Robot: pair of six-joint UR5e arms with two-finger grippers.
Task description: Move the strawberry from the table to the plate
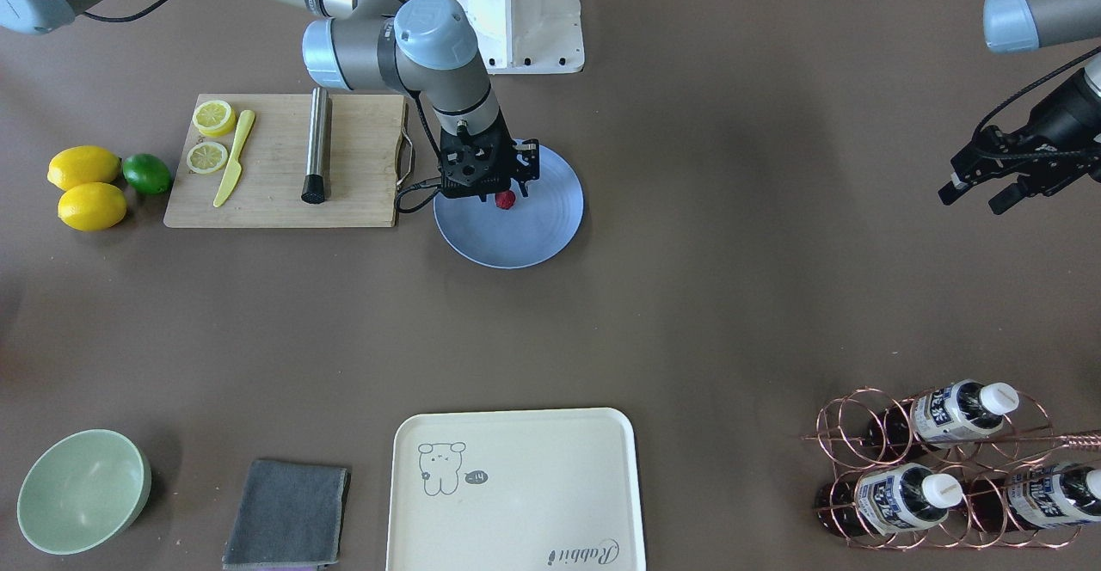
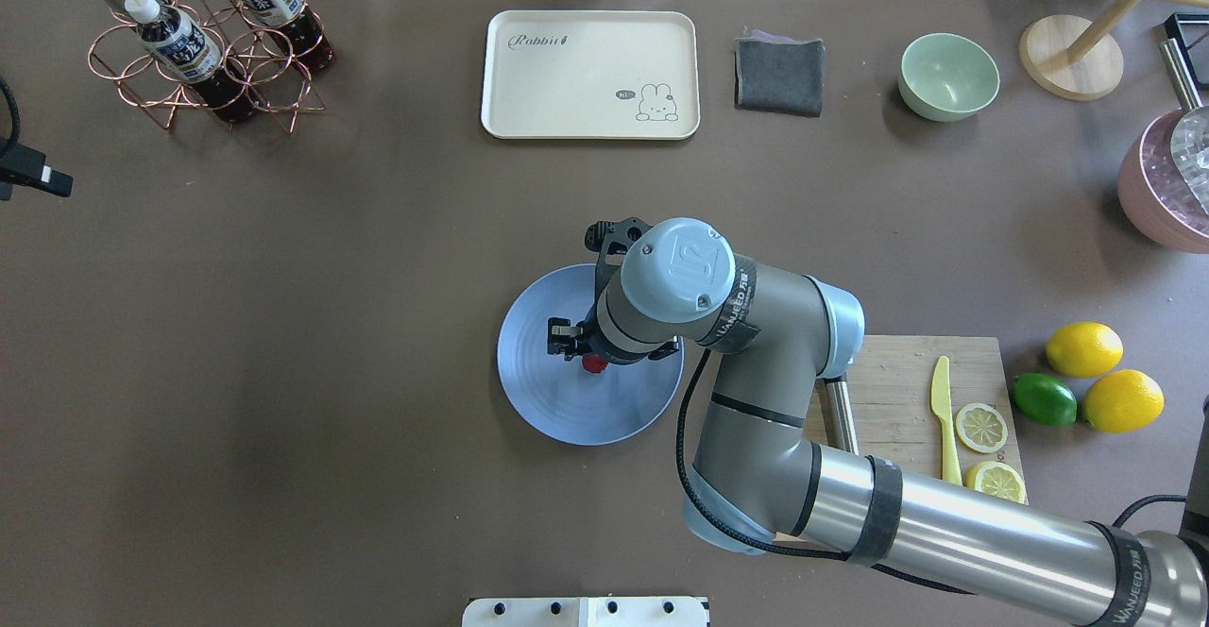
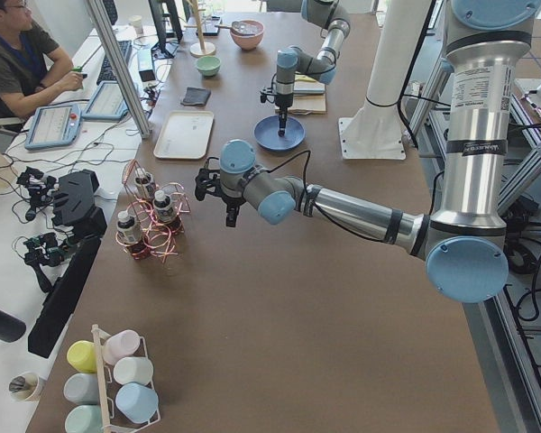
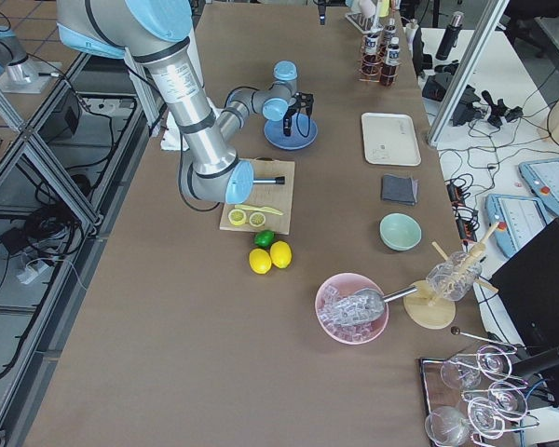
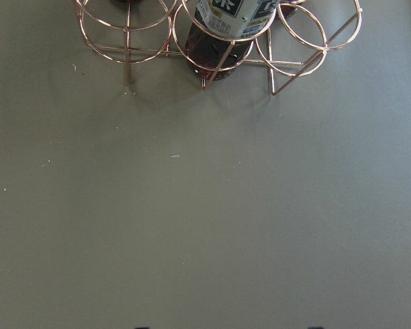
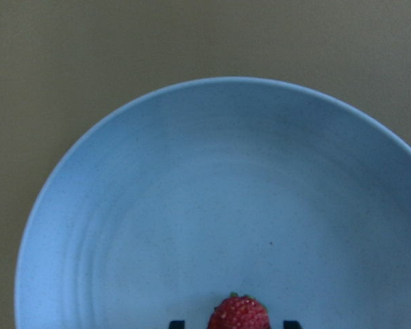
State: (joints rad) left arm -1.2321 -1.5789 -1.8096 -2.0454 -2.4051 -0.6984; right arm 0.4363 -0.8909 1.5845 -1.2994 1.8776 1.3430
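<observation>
The small red strawberry (image 1: 505, 199) sits on the blue-lavender plate (image 1: 538, 240) in the middle of the brown table (image 1: 688, 296). My right gripper (image 1: 507, 186) points straight down over it. In the right wrist view the strawberry (image 6: 238, 314) lies between the two dark fingertips (image 6: 177, 323) with a small gap on each side, so the gripper is open. From overhead the strawberry (image 2: 594, 364) peeks out under the wrist, on the plate (image 2: 557, 415). My left gripper (image 1: 976, 194) hangs open and empty at the table's far side, over bare table near the bottle rack.
A wooden cutting board (image 1: 284, 201) with lemon slices, a yellow knife and a steel cylinder lies right beside the plate. Two lemons (image 1: 84, 186) and a lime lie beyond it. A cream tray (image 1: 516, 489), grey cloth, green bowl (image 1: 82, 489) and copper bottle rack (image 1: 946, 468) line the opposite edge.
</observation>
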